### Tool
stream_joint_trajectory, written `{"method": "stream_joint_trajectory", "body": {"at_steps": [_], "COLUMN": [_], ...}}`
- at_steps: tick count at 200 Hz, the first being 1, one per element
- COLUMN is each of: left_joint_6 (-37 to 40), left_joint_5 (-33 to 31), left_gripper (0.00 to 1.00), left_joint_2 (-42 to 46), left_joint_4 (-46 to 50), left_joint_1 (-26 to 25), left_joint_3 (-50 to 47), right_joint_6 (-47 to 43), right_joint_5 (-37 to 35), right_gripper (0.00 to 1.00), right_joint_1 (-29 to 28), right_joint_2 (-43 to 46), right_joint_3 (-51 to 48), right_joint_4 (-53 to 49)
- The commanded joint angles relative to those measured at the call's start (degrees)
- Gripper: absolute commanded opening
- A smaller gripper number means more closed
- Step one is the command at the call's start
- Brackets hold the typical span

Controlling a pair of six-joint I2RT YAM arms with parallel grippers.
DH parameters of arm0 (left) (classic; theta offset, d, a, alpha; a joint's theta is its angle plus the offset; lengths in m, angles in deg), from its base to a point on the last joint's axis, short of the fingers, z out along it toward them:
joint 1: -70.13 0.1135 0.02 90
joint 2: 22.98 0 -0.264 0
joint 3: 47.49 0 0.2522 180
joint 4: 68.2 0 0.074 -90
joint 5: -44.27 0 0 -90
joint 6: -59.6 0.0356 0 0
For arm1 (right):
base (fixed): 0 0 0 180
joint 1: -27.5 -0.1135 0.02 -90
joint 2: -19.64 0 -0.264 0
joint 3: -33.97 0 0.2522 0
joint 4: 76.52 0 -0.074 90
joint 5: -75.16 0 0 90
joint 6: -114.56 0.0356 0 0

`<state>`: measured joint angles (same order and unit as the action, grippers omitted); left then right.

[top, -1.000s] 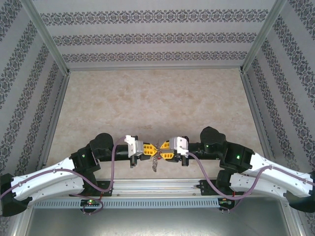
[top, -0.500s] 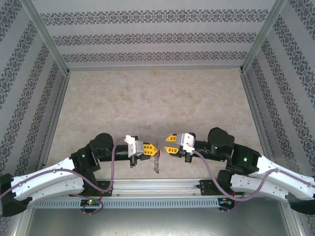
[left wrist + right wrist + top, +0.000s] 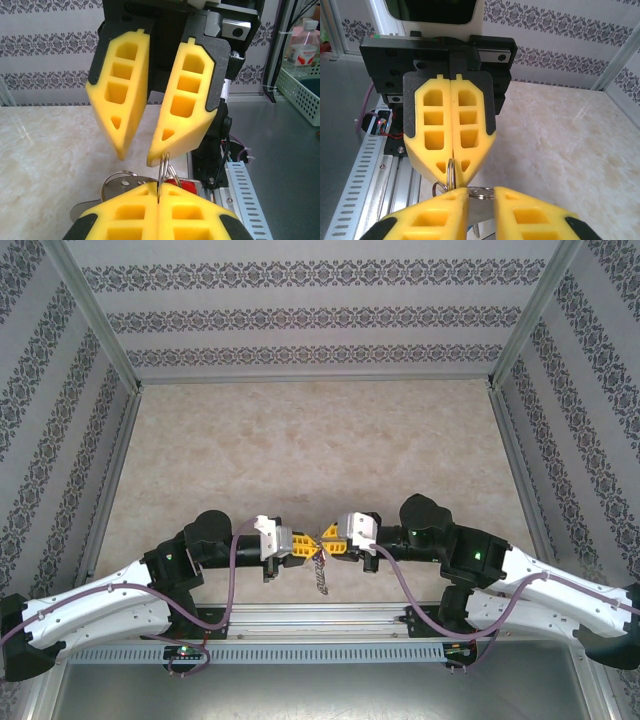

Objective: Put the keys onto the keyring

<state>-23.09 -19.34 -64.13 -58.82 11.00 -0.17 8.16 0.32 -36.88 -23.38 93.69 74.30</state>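
Observation:
My left gripper [image 3: 159, 187] is shut on the keyring [image 3: 163, 167], a thin metal split ring that stands upright out of its fingertips. Keys hang below the ring: a silver round-headed one [image 3: 117, 186] and a red-topped one [image 3: 186, 186]. In the top view the bunch [image 3: 318, 575] dangles under the two grippers. My right gripper [image 3: 481, 192] faces the left gripper [image 3: 451, 172] tip to tip, its jaws a small gap apart. One of its fingertips [image 3: 156, 159] touches the ring. A second ring [image 3: 482, 192] and a flat grey key show through that gap.
The marble-patterned tabletop [image 3: 320, 450] stretches away behind the grippers, with patterned walls on three sides. A metal rail [image 3: 320, 620] runs along the near edge. A green basket with a bottle [image 3: 302, 75] stands off the table.
The right gripper was against the left one, drew back to the right, and has come back tip to tip. Its jaws have narrowed a little. The left gripper stayed put.

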Motion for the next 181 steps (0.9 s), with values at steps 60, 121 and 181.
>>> {"method": "stream_joint_trajectory", "body": {"at_steps": [60,121,181], "left_joint_6": [1.0,0.8,0.4], "left_joint_5": [0.5,0.6,1.3], "left_gripper": [0.00,0.00,0.00], "left_joint_2": [-0.2,0.7,0.8], "left_joint_4": [-3.5,-4.7,-7.1], "left_joint_1": [0.4,0.4,0.4], "left_joint_3": [2.1,1.6,0.5], "right_joint_6": [1.7,2.3,2.8], "right_joint_5": [6.1,5.4,4.0], "right_gripper": [0.25,0.18,0.19], "right_joint_1": [-0.7,0.3,1.1], "right_joint_2": [0.5,-0.9,0.8], "right_joint_3": [-0.2,-0.4,-1.5], "right_joint_4": [1.4,0.9,1.1]}}
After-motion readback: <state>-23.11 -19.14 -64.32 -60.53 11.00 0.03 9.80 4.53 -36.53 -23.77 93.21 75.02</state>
